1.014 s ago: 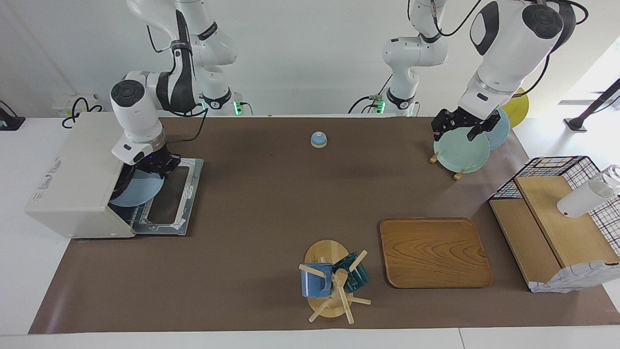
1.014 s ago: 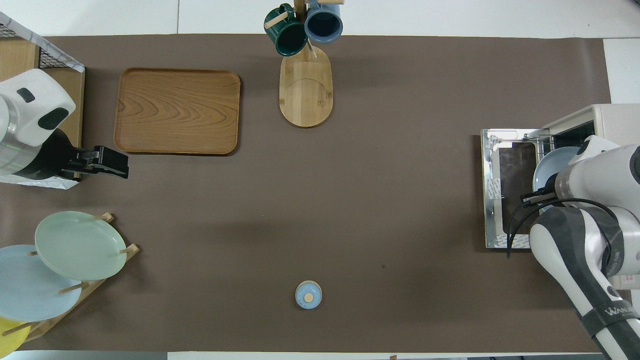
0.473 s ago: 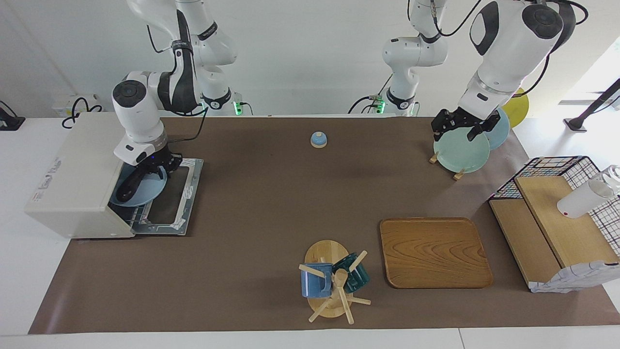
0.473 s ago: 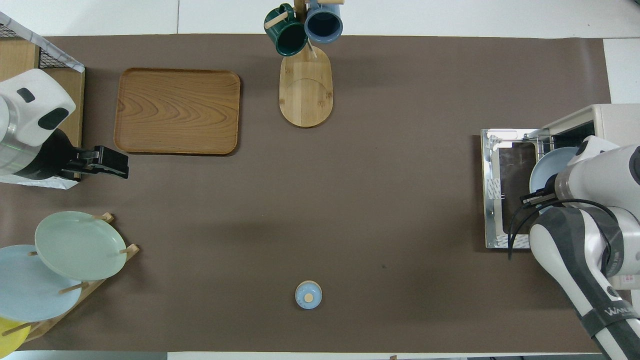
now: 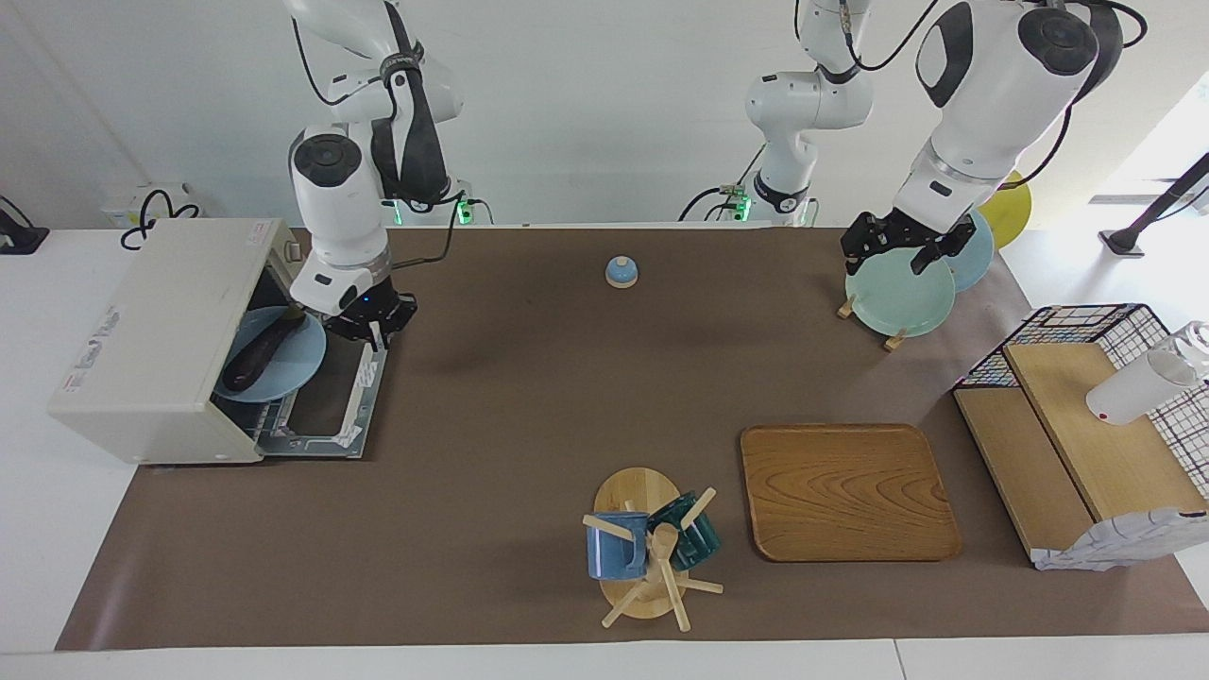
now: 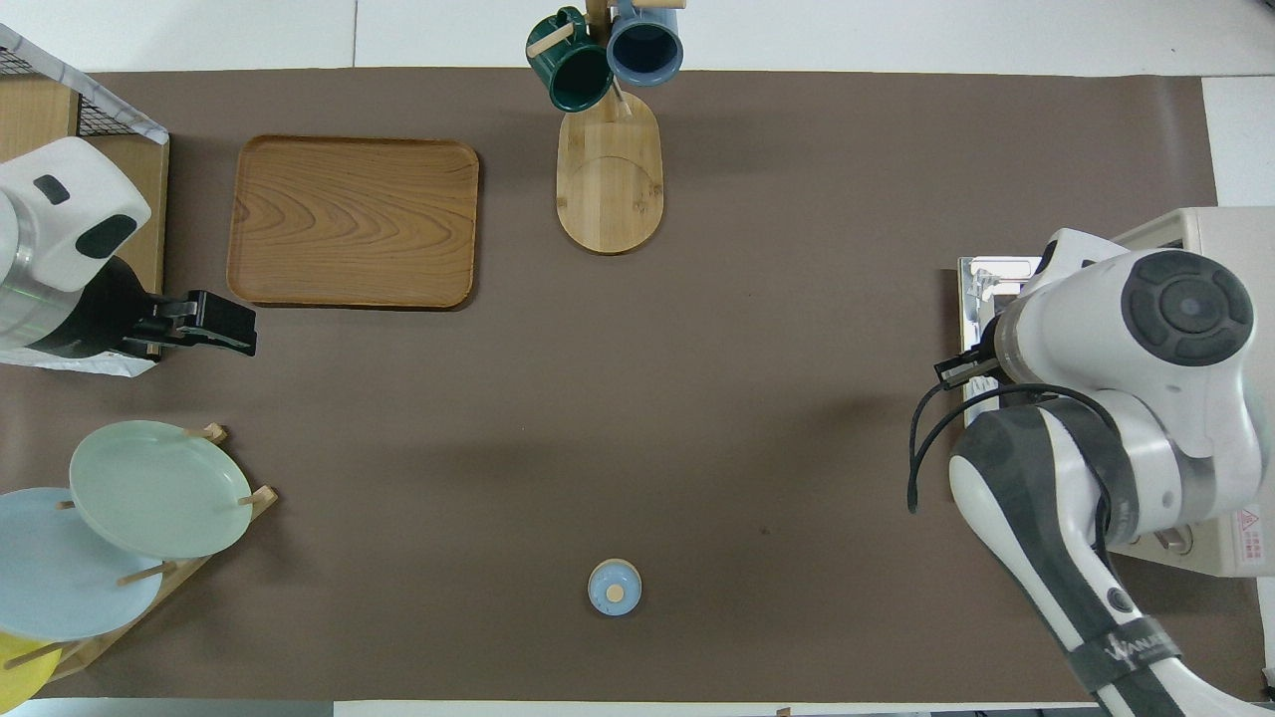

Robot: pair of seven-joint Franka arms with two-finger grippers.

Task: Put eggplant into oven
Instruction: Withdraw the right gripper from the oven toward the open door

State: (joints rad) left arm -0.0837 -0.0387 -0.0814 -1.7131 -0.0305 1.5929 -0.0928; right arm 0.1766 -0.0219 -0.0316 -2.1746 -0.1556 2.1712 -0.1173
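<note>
The cream-white oven [image 5: 161, 321] stands at the right arm's end of the table with its glass door [image 5: 331, 406] dropped open. A pale blue plate [image 5: 293, 373] sits on the rack in the oven's mouth. The dark purple eggplant [image 5: 260, 351] lies on that plate, free of any gripper. My right gripper [image 5: 371, 332] is nearly closed and empty, raised over the edge of the open door. In the overhead view the right arm hides the plate and eggplant; only the oven [image 6: 1210, 234] shows. My left gripper [image 5: 897, 253] waits between the plate rack and the wooden tray.
A small blue bell [image 5: 621, 272] sits mid-table near the robots. A wooden tray [image 5: 845, 491] and a mug tree [image 5: 652, 548] with two mugs lie farther out. A rack with plates [image 5: 897, 297] and a wire basket with wooden shelves [image 5: 1086, 425] stand at the left arm's end.
My right gripper let go of the eggplant, rose and drew back out of the oven's mouth over the door. The eggplant stays on the blue plate. The left arm has not moved.
</note>
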